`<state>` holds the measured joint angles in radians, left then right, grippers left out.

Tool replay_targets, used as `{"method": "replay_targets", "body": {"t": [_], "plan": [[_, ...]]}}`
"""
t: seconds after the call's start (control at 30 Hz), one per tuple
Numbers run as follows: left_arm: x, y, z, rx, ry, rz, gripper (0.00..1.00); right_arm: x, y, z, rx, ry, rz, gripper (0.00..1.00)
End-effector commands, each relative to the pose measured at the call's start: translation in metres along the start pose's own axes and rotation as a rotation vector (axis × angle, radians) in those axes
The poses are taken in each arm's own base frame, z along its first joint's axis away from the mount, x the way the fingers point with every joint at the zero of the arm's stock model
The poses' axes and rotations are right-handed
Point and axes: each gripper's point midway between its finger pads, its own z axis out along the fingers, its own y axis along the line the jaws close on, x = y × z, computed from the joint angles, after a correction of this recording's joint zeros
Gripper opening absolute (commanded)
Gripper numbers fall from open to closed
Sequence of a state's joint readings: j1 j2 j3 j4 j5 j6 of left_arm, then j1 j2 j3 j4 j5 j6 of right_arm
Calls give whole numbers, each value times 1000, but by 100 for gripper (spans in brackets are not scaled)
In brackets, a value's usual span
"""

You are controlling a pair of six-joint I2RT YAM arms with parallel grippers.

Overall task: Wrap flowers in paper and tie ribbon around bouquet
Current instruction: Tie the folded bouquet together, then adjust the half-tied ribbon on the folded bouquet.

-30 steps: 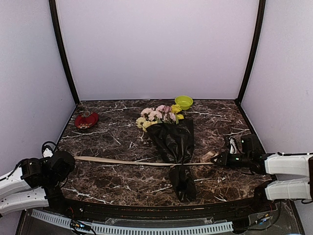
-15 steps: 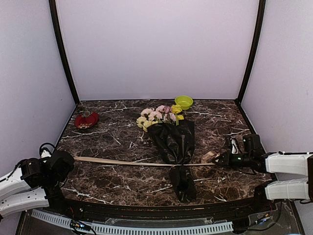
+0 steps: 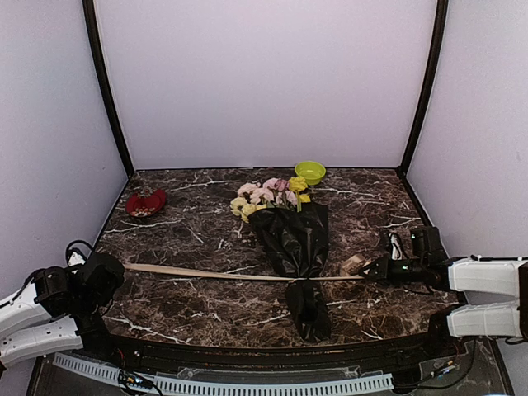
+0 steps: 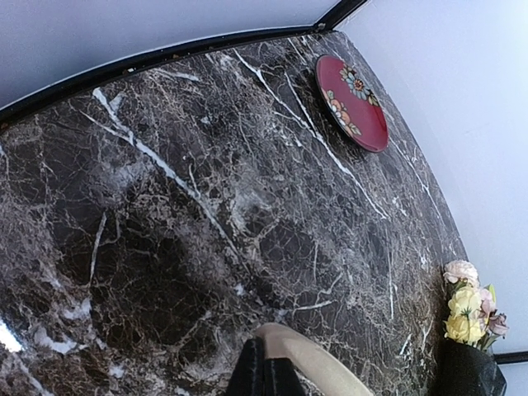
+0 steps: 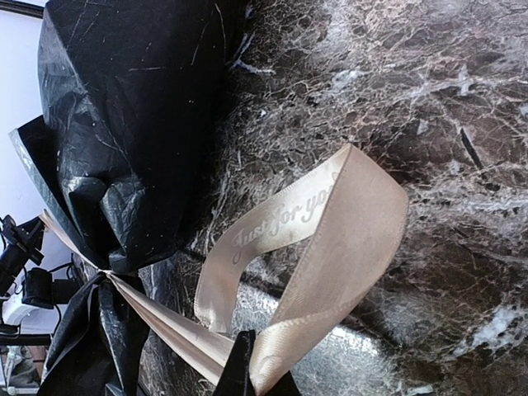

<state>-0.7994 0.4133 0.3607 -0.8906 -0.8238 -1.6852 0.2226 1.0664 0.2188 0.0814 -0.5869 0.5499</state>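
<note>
Bouquet (image 3: 293, 235) of pink-yellow blooms in a black crinkly paper cone lies mid dark marbled tabletop (image 3: 190, 231). Flat beige ribbon (image 3: 206, 271) cinches its narrow neck; left gripper (image 4: 266, 378) and right gripper (image 5: 247, 375) each clamp one end. Tying in hand; next likely calls for crossing the ends into a knot.

Bouquet (image 3: 289, 247) lies mid-surface (image 3: 181, 231), pink/yellow flowers (image 3: 266, 195) at far end. Black crinkly paper (image 3: 307, 309) cinched nr btm by taut beige ribbon (image 3: 206, 272) running L–R.

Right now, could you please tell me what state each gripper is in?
Left gripper: shut on one end of the ribbon.
Right gripper: shut on the other end of the ribbon.
</note>
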Motion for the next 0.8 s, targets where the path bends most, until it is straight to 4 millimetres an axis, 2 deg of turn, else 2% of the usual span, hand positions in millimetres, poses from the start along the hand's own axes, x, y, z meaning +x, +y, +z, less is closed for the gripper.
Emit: {"method": "replay_targets", "body": {"t": [0.0,0.07,0.13,0.2,0.23,0.27,0.37,0.43,0.5,0.57,0.63,0.7,0.77], "plan": [[-58,12,-9,-80,-296,217,0,-17,-45,-11,238,-87,24,0],[-42,-31,-5,43,-223,330,0,-17,-30,-7,228,-51,-21,0],[-16,-86,-6,239,-126,410,0,-21,-15,-5,232,-44,-73,0],[1,-137,-18,418,-76,443,0,-23,-1,-3,219,-48,-88,7],[6,-161,-27,488,-73,460,0,-23,5,-2,206,-47,-88,15],[8,-187,-40,567,-89,480,0,-22,11,-1,195,-40,-86,22],[36,-261,-99,799,-152,679,0,-20,22,-2,178,-16,-90,33],[61,-303,-145,982,-168,775,0,-29,26,-11,201,-42,-111,43],[80,-338,-197,1193,-161,813,0,-45,34,-26,235,-105,-149,48],[101,-357,-239,1381,-138,842,0,-62,44,-41,250,-175,-184,51],[111,-367,-277,1544,-136,839,0,-76,58,-53,245,-233,-219,55],[113,-372,-309,1676,-162,829,0,-84,64,-61,257,-251,-247,59],[112,-378,-331,1746,-194,821,0,-88,64,-66,295,-239,-274,61]]}}
